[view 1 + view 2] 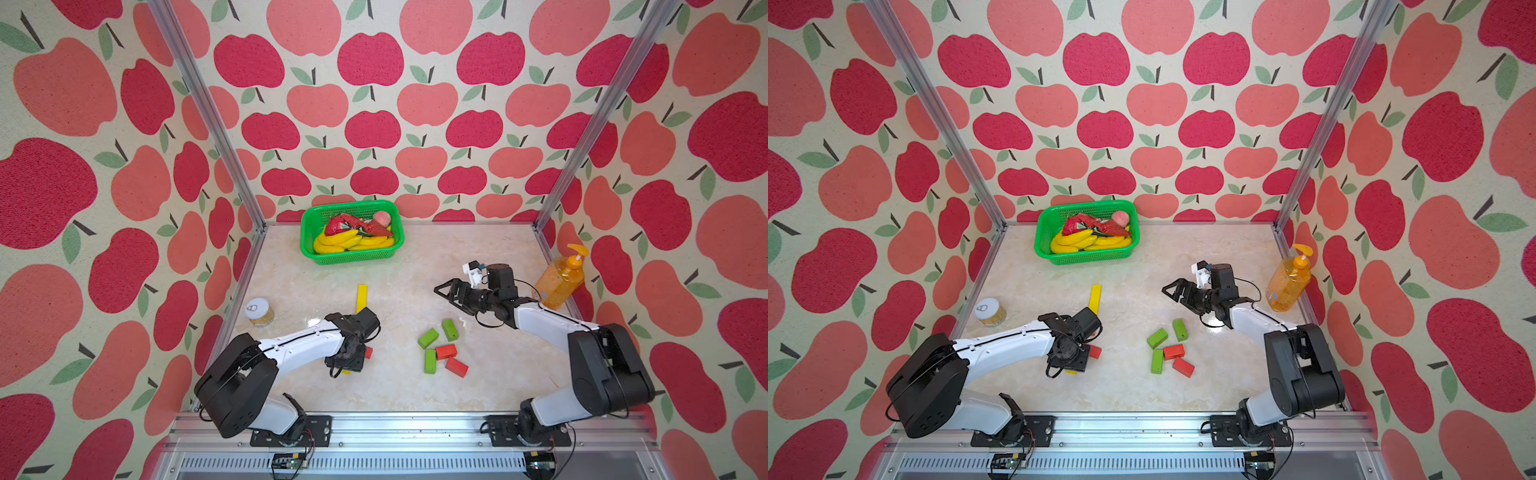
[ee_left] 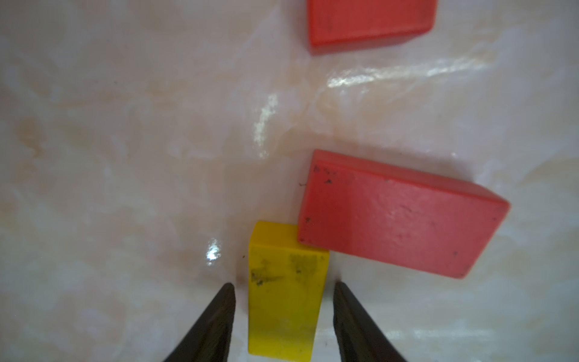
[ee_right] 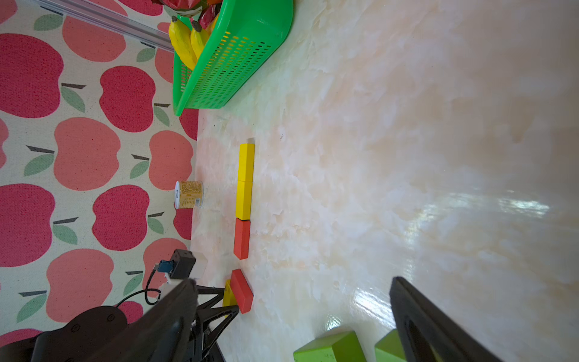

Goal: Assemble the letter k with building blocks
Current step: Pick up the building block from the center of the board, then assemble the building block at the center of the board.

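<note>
Briefly, containers first. Green basket [image 1: 309, 232] sits at the far edge of the desk [image 1: 498, 374], against the back wall. In it: yellow toy bananas [image 1: 336, 243], crumpled red items [image 1: 353, 224] I cannot identify, and one pink peach-like fruit [image 1: 381, 217].

Row of bricks [image 3: 243, 200]: starts a little out from the basket's front wall and runs straight away from it toward me. Two yellow, then one red, end to end. After a short gap, farther from the basket on the same line, lies a tilted red brick [image 2: 398, 216] with a yellow brick [image 2: 285, 313] at its corner. In the left wrist view the red covers the yellow's corner. Whether it rests on it or only touches, I cannot tell.

My left claw [image 2: 284, 283] is low over that yellow brick, fingers [image 2: 219, 319] on either side of it, part-spread. A sliver of desk shows on each side, so nothing is pinched.

My right claw [image 1: 446, 297] is spread wide and holds nothing. It hangs above bare desk, right of the basket and nearer me.

Loose bricks [image 1: 446, 351]: three green and two red in a clump, farther from the basket than the right claw.

Edges: a small can [image 1: 259, 311] stands left of the basket by the left wall. An orange soap bottle [image 1: 559, 282] stands right of the basket by the right wall. Bare desk lies between the basket and my right claw, and between the row and the clump.
</note>
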You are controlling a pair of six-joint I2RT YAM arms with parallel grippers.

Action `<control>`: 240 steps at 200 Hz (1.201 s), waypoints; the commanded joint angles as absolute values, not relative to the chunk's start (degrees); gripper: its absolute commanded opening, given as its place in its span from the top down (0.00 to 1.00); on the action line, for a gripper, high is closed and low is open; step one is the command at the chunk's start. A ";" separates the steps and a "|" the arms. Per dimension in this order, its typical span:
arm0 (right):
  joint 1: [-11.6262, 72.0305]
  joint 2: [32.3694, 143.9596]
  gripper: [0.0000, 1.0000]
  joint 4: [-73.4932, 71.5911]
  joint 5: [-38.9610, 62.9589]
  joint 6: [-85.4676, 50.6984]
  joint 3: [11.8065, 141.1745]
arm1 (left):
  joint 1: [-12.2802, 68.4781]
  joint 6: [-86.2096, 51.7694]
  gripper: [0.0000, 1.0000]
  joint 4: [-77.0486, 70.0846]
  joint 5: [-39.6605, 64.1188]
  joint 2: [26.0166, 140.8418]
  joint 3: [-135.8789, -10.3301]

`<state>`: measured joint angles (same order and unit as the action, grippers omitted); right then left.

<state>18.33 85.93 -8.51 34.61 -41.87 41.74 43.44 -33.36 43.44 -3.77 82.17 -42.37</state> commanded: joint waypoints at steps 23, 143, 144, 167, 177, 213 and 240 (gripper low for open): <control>17.93 86.26 0.01 -7.64 35.44 -41.10 42.03 | 43.85 -33.57 0.64 43.33 -2.55 82.46 -42.28; 17.76 84.73 0.01 -7.65 34.50 -40.86 41.48 | 46.27 -28.21 0.74 54.63 -6.95 74.31 -54.00; 17.80 84.73 0.01 -7.69 34.48 -40.87 41.44 | 46.30 -27.91 0.74 54.52 -6.99 74.38 -54.29; 17.76 84.48 0.01 -7.93 34.30 -40.87 41.21 | 45.81 -21.79 0.74 52.94 -8.74 77.21 -59.90; 17.75 84.64 0.01 -8.08 34.79 -41.10 41.29 | 45.16 -18.24 0.74 51.85 -8.63 79.21 -62.33; 17.34 84.81 0.01 -8.27 34.37 -40.99 41.02 | 41.83 -5.77 0.75 50.17 -6.37 89.72 -71.40; 17.14 84.36 0.01 -8.70 34.00 -40.77 40.48 | 39.54 2.13 0.80 48.47 -4.24 97.53 -76.73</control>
